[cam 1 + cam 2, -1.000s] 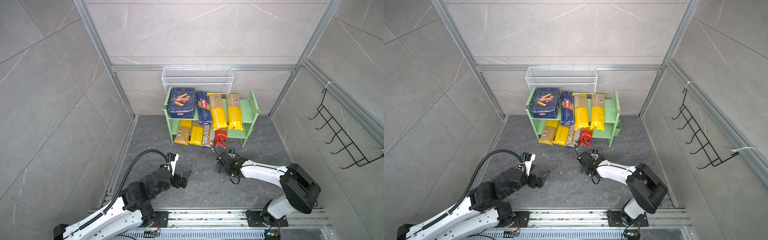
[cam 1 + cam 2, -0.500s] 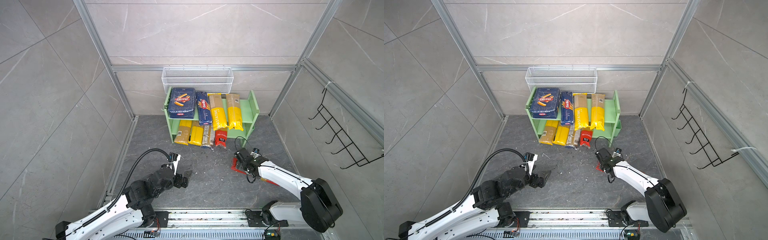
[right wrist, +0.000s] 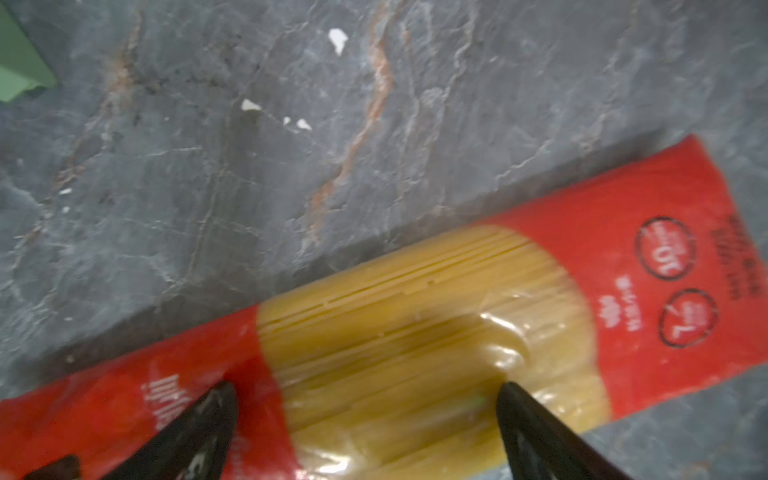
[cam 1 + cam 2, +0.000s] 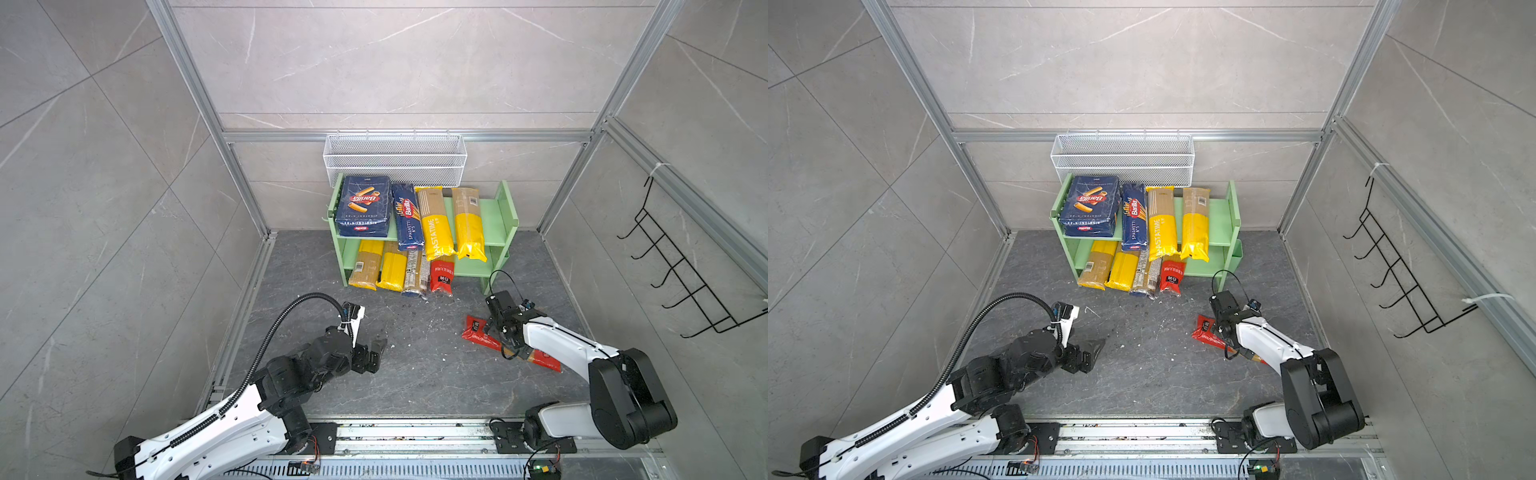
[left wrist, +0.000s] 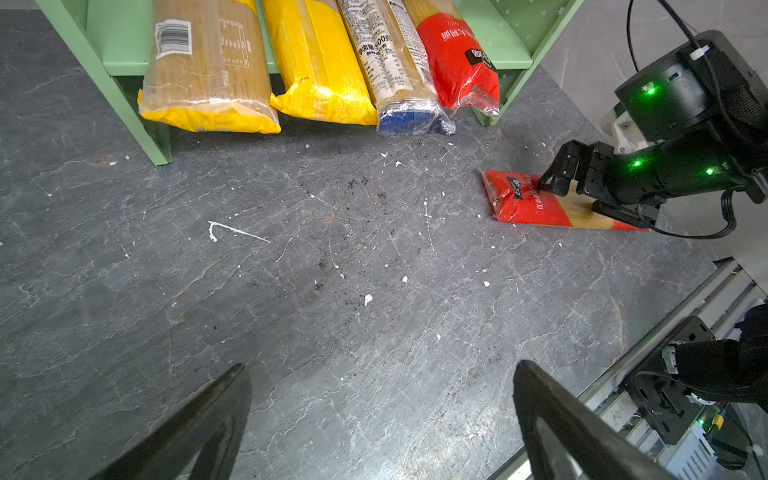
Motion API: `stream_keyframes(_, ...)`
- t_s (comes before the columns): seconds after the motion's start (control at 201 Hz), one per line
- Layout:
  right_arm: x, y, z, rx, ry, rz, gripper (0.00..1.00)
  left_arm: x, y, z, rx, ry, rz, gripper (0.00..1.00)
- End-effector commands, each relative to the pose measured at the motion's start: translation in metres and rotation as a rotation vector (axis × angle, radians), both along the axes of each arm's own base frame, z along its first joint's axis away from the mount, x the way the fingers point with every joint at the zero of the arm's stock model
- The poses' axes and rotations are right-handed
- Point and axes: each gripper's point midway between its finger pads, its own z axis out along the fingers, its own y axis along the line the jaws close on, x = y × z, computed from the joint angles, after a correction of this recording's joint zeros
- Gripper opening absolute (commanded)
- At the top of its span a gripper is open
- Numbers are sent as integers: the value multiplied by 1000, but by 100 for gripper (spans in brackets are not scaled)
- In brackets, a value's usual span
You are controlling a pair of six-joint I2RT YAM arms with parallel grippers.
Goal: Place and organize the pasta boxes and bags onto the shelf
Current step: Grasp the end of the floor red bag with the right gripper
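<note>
The pale green shelf (image 4: 498, 216) (image 4: 1223, 220) carries the wide pasta box (image 4: 365, 205), the narrow pasta box (image 4: 407, 222) and two yellow bags (image 4: 434, 224) on its top tier. On the lower tier lie two yellow bags (image 5: 320, 62), a clear printed bag (image 5: 395, 66) and a red bag (image 5: 457, 62). Another red-ended bag (image 4: 476, 332) (image 4: 1204, 330) (image 3: 415, 311) lies flat on the floor at the right. My right gripper (image 4: 496, 330) (image 5: 582, 199) (image 3: 365, 395) is open, its tips just over that bag's clear middle. My left gripper (image 4: 376, 349) (image 5: 382, 374) is open over bare floor.
A white wire mesh basket (image 4: 395, 160) hangs on the back wall above the shelf. A black wire hook rack (image 4: 681, 270) is fixed to the right wall. Metal rails (image 4: 415, 432) run along the front edge. White crumbs speckle the dark stone floor (image 4: 415, 374).
My right gripper has swung right, from in front of the shelf's lower tier to above the red-ended bag on the floor. The left arm has barely moved.
</note>
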Motion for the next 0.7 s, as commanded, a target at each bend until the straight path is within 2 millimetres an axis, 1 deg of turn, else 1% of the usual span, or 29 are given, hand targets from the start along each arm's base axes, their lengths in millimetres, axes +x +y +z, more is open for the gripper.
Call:
stream_keyframes(0.0, -9, 19, -16, 107, 47, 45, 98, 1, -3, 22, -48, -42, -10, 100)
stream_keyframes(0.06, -9, 23, -20, 131, 54, 49, 96, 1, -2, 23, -50, -47, -9, 100)
stream_keyframes(0.115, -9, 27, -24, 147, 60, 54, 92, 0, 0, 22, -49, -47, -6, 100)
stream_keyframes(0.164, -9, 29, -26, 156, 64, 52, 92, 0, 2, 23, -52, -50, -3, 100)
stream_keyframes(0.204, -8, 30, -27, 158, 62, 58, 89, -1, 3, 24, -56, -50, -2, 100)
stream_keyframes(0.364, -4, 33, -28, 154, 73, 72, 89, -2, 7, 23, -58, -54, 5, 100)
stream_keyframes(0.393, -2, 35, -28, 159, 78, 78, 87, -2, 7, 23, -60, -54, 7, 100)
stream_keyframes(0.428, 1, 38, -31, 169, 87, 84, 83, -2, 8, 23, -59, -54, 9, 100)
stream_keyframes(0.518, 7, 47, -32, 184, 97, 108, 61, -1, 10, 24, -58, -59, 17, 100)
stream_keyframes(0.578, 11, 52, -32, 188, 101, 120, 50, -1, 12, 25, -60, -65, 23, 100)
stream_keyframes(0.697, 15, 58, -34, 192, 106, 134, 40, -1, 15, 27, -64, -75, 35, 100)
